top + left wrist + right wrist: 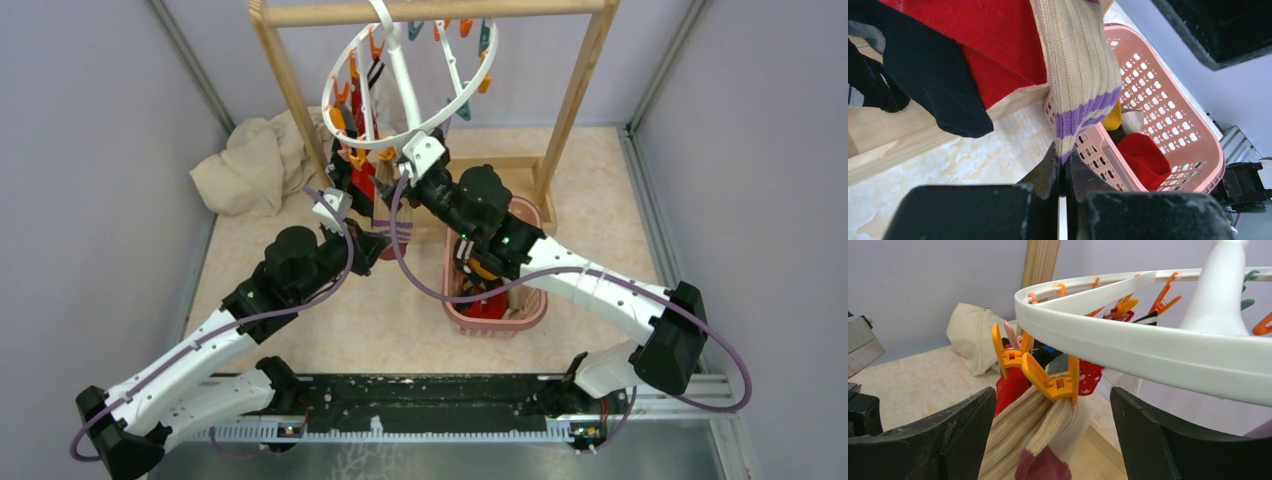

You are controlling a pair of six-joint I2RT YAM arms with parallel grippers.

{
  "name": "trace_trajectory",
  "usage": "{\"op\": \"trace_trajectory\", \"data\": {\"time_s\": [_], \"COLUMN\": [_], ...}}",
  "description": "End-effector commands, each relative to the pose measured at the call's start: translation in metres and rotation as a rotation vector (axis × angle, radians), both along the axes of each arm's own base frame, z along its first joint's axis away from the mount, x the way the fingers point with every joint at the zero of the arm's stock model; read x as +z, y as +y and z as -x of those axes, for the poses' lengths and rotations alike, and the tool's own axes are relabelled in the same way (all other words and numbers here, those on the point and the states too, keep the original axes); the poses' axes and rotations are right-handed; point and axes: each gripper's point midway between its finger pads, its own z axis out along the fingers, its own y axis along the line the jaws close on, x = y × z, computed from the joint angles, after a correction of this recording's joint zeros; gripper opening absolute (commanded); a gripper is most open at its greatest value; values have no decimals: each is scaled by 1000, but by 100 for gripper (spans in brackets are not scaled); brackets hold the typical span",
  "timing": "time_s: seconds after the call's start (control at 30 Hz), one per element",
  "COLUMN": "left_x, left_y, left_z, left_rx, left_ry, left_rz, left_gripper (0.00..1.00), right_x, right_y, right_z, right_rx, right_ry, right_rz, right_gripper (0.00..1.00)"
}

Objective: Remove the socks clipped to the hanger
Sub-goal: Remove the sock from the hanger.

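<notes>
Pinching the beige sock (1078,65) at lower centre, the left end effector (1062,167) is closed tight; the right end effector (1053,402) gapes around its orange clip (1050,377) on the hanger (1128,340). Red sock (998,30) and black sock (938,85), upper left, hang unreleased; others sit in the pink basket (1168,105).

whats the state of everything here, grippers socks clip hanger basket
left gripper, shut on the cuff of the beige sock
right gripper, open, jaws either side of the orange clip
beige sock, hanging
orange clip, closed on the beige sock's top
hanger, tilted, hung on the wooden rack
black sock, hanging, not gripped
pink basket, upright, red sock inside
</notes>
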Motion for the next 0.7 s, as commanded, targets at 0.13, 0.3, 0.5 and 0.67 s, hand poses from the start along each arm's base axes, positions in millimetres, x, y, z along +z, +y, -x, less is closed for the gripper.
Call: {"op": "trace_trajectory", "data": {"time_s": [0.13,0.3,0.5,0.67], "left_x": [-10,-14,-15,-16], "left_y": [13,16,16,16], "left_z": [7,9,8,8], "left_rx": [32,39,41,43], "left_ry": [25,33,32,33], "left_rz": [-6,-9,-12,-14], "left_gripper": [1,1,1,1], "right_x": [61,66,73,75], "right_y": [-10,-7,-2,1], "right_z": [-1,-1,1,1], "right_rx": [15,34,62,70], "right_ry": [-111,-116,-121,-120], "right_rz": [-134,-143,-156,-159], "right_gripper": [80,74,68,63]}}
